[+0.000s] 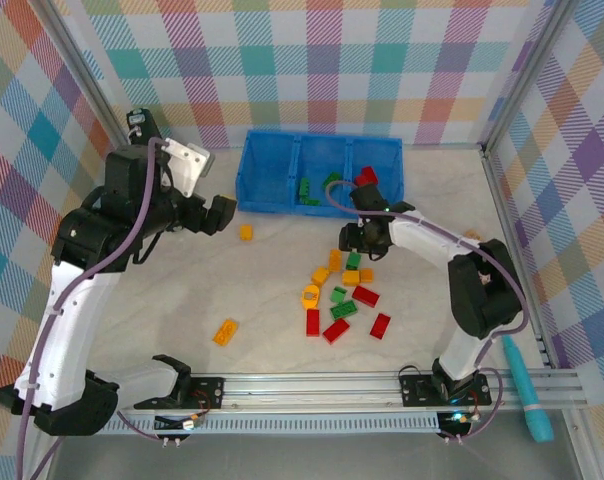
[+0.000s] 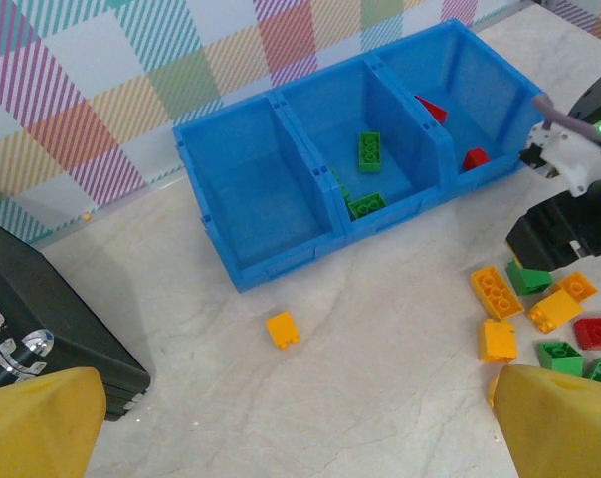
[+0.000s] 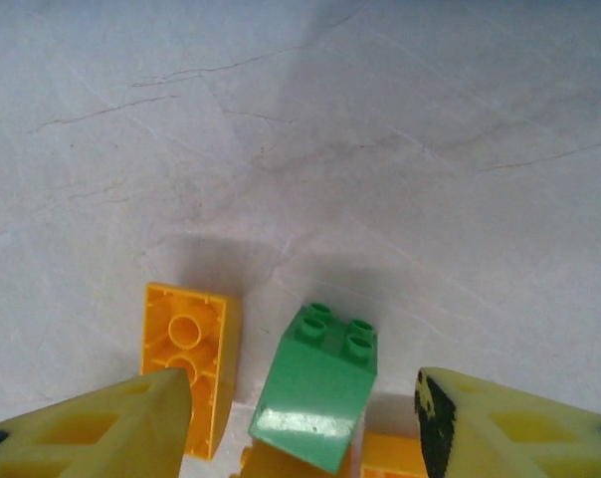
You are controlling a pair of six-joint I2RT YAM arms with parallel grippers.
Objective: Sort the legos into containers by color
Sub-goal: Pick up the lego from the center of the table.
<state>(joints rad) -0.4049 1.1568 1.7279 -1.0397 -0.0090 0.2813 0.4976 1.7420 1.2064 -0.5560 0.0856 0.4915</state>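
Note:
The blue bin (image 1: 320, 172) stands at the back with three containers. In the left wrist view the left one (image 2: 256, 204) is empty, the middle one holds green legos (image 2: 369, 151), and the right one holds red legos (image 2: 475, 158). Red, green and orange legos (image 1: 342, 296) lie mixed at centre. My right gripper (image 3: 300, 428) is open, low over a tilted green lego (image 3: 320, 388) that rests on orange ones, with gaps on both sides. An upturned orange lego (image 3: 191, 358) lies by its left finger. My left gripper (image 2: 300, 438) is open above a lone orange lego (image 2: 283, 329).
A black device (image 2: 42, 319) sits left of the bin. Another orange lego (image 1: 225, 332) lies apart at front left. A teal tool (image 1: 527, 398) rests on the right rail. Plaid walls and metal frame posts bound the table.

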